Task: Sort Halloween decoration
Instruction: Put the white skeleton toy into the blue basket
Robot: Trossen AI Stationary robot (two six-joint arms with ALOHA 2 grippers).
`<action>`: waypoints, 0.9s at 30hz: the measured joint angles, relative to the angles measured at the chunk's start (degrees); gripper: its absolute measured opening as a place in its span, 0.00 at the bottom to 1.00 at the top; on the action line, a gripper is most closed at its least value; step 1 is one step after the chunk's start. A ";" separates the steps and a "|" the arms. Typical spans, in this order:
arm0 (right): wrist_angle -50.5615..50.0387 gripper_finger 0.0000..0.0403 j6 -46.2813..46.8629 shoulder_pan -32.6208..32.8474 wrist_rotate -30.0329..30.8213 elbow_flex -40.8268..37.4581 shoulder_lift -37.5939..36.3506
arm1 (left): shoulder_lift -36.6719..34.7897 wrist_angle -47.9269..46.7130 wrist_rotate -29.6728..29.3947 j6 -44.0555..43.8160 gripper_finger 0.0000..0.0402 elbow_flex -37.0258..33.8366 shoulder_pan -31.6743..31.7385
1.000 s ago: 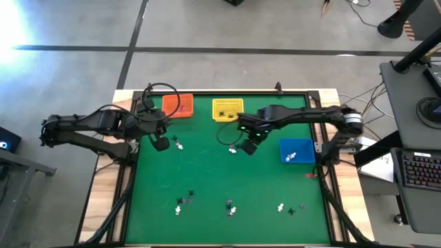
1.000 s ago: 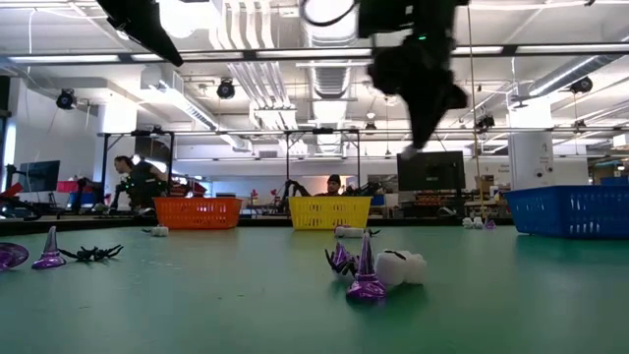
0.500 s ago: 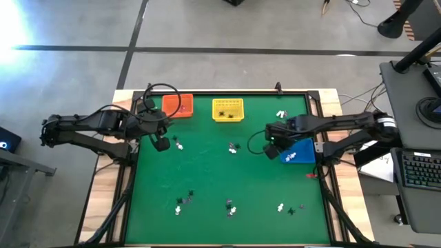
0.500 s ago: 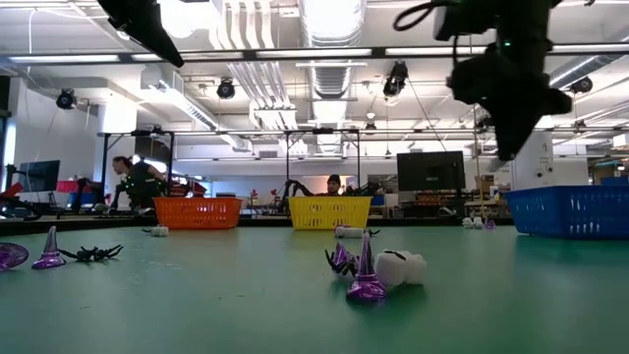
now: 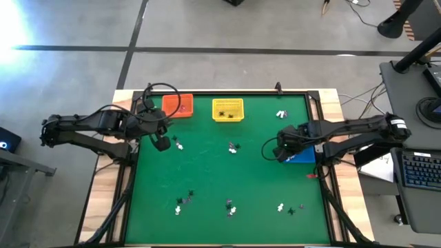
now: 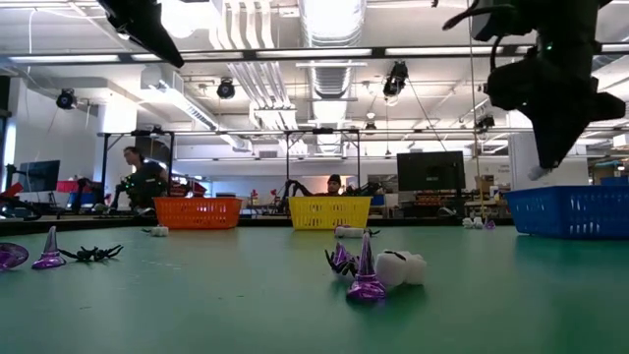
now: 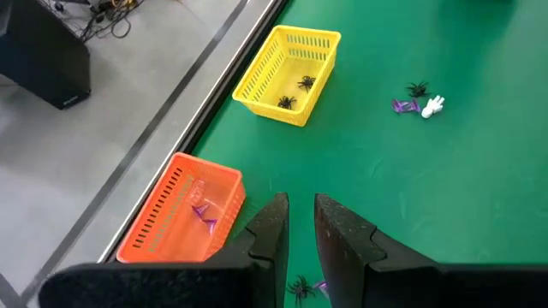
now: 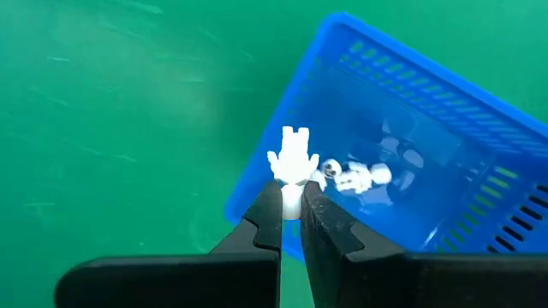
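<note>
pinching a white trinket (image 8: pixel 293 161), right pincer (image 8: pixel 291 205) above blue basket (image 8: pixel 479 128) rim (left pincer (image 7: pixel 297 224) barely parted, empty)

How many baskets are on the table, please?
3: the orange basket at the far left, the yellow basket beside it, the blue basket right, partly under the right arm.

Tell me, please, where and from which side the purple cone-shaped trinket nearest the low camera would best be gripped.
Probably from straight above, closing on the lower half of the purple cone. It stands upright on its wide base and tapers to a thin tip that would likely slip. A white trinket sits close on one side, so the fingers should close across the other direction.
</note>
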 joint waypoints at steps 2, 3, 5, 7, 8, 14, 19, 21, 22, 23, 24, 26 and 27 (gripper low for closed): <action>-0.45 0.03 0.02 0.00 -0.08 -0.79 -0.60 | 0.18 0.00 -0.04 -1.23 0.10 0.00 0.00; -0.61 0.03 -0.08 -0.02 -0.40 -1.07 -0.77 | 0.28 -0.02 -0.03 -1.83 0.10 0.00 0.00; -1.67 0.03 -0.48 -0.02 -0.57 -1.51 -0.83 | 0.65 -0.02 -0.04 -3.19 0.10 0.00 0.00; -2.57 0.03 -1.11 -0.04 -0.56 -1.88 -0.75 | 1.21 -0.02 -0.04 -4.67 0.10 0.00 0.00; -2.67 0.03 -1.45 -0.04 -0.55 -2.07 -0.74 | 1.57 -0.04 -0.05 -5.26 0.10 0.00 0.00; -2.75 0.03 -0.47 -0.07 -0.44 -3.67 -0.68 | 4.05 -1.01 -0.06 -7.30 0.10 0.00 0.00; -2.88 0.03 1.93 -0.07 0.08 -4.73 -0.65 | 5.90 -0.94 -0.06 -7.52 0.10 0.00 0.00; -2.86 0.05 2.58 -0.07 0.09 -4.78 -0.63 | 6.15 -0.77 -0.06 -7.79 0.10 0.00 0.00; -2.84 0.06 2.59 -0.07 0.09 -4.78 -0.65 | 6.22 -0.70 -0.06 -8.00 0.11 0.00 0.00; -2.84 0.08 2.60 -0.07 0.09 -4.78 -0.64 | 6.25 -0.70 -0.06 -8.27 0.11 0.02 0.00; -2.82 0.10 2.60 -0.07 0.09 -4.78 -0.65 | 6.25 -0.67 -0.04 -8.44 0.12 0.04 0.00; -2.84 0.14 2.54 -0.07 0.09 -4.78 -0.64 | 6.23 -0.59 -0.04 -8.77 0.15 0.09 0.00; -2.84 0.16 2.53 -0.07 0.10 -4.78 -0.65 | 6.23 -0.59 -0.04 -8.80 0.16 0.09 0.00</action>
